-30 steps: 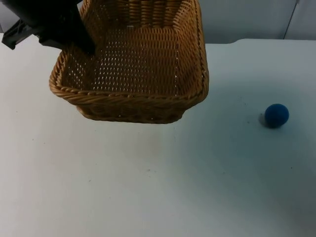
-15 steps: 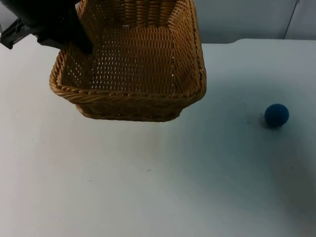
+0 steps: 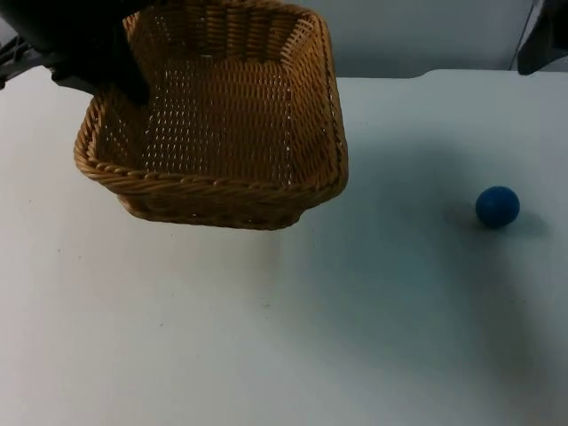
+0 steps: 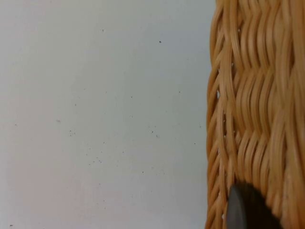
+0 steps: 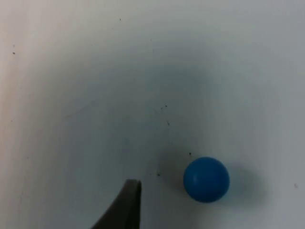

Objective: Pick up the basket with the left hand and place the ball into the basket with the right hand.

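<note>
Beside right gripper [image 5: 131, 200], ball [image 5: 206, 179], table [image 5: 71, 95]

My left gripper [image 3: 133, 87] sits at the far left of the table, closed on the rim of the basket [image 3: 213, 133] and holding it off the surface; 1 black fingertip [image 4: 240, 210] presses the weave. My right arm [image 3: 543, 40] reaches in from the upper right corner.
</note>
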`<state>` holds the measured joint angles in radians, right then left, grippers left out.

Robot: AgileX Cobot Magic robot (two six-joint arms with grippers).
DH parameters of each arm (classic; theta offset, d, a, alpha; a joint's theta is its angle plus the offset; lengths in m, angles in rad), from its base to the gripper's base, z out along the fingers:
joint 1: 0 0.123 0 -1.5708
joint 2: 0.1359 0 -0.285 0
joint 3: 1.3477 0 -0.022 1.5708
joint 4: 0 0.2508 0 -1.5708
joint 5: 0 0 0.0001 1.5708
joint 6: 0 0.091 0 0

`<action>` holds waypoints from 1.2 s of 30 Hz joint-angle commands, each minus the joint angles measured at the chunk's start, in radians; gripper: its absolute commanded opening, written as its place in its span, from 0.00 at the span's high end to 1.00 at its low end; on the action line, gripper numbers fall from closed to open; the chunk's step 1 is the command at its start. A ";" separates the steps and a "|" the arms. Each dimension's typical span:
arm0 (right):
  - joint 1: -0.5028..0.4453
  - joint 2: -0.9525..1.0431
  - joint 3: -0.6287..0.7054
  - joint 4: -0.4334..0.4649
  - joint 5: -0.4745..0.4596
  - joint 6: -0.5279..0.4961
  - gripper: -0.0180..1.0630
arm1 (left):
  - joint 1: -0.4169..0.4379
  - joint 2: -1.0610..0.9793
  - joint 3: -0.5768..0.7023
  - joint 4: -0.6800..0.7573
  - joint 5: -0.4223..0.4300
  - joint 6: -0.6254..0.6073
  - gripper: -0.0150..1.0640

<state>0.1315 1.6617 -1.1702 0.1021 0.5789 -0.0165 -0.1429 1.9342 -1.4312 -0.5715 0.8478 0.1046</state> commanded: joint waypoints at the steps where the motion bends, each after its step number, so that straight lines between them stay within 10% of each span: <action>1: 0.005 0.111 -0.050 -0.003 -0.001 0.011 0.02 | -0.004 -0.011 0.001 -0.016 -0.006 -0.010 0.99; 18: 0.040 0.313 -0.068 -0.186 -0.023 0.137 0.02 | -0.004 -0.011 0.001 -0.012 -0.002 -0.015 0.99; 36: 0.040 0.428 -0.196 -0.172 0.035 0.120 0.02 | -0.004 -0.011 0.001 -0.008 0.005 -0.015 0.99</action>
<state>0.1669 2.0838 -1.3436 -0.0792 0.5986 0.1168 -0.1429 1.9342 -1.4312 -0.5563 0.8519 0.0988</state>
